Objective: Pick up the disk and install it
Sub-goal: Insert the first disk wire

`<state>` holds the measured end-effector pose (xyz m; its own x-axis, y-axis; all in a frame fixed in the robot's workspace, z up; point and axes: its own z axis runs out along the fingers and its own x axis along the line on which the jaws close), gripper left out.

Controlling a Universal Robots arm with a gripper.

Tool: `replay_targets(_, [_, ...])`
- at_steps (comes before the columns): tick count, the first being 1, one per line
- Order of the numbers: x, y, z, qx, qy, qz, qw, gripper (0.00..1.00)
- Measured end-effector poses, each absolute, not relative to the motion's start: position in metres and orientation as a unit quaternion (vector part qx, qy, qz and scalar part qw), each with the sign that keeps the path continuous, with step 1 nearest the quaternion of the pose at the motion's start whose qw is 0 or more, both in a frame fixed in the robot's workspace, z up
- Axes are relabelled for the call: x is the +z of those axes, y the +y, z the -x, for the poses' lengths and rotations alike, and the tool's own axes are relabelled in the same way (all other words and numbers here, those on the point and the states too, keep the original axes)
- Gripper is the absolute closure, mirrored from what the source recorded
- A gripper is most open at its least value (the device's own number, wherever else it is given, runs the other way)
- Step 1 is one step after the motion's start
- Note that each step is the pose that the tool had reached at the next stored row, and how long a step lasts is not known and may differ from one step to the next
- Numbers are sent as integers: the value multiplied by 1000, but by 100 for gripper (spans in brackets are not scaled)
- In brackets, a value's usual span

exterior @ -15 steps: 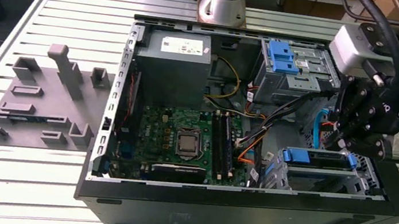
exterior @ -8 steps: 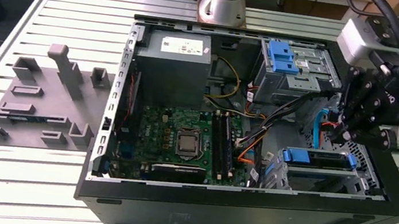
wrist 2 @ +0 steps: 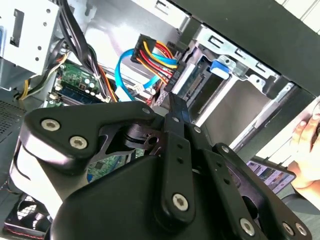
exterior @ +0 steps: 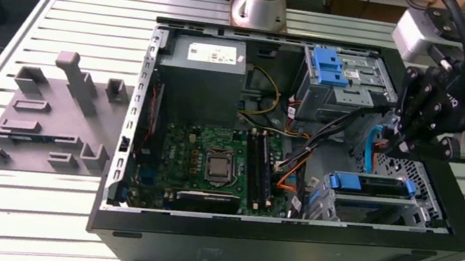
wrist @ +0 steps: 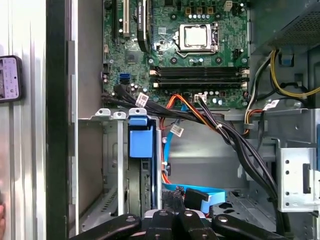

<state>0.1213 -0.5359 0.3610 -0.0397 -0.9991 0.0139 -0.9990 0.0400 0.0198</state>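
We see the disk (exterior: 372, 187) seated in the drive cage near the open computer case's (exterior: 199, 247) front corner; the gripper (exterior: 418, 138) hovers above, and its fingers are shut.

A hand (wrist 2: 306, 134) is cut off at the second wrist view's edge.

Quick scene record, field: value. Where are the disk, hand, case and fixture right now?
case: open, lying on the slatted table
disk: in the drive cage, blue bracket showing
hand: over the case, near that cage
fixture block: grey, on the table at the exterior view's left of the case
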Motion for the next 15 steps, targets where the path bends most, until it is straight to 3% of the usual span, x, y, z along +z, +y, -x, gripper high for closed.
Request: replay_targets(15, [361,-534,-127,-3,-721,-693,13,89])
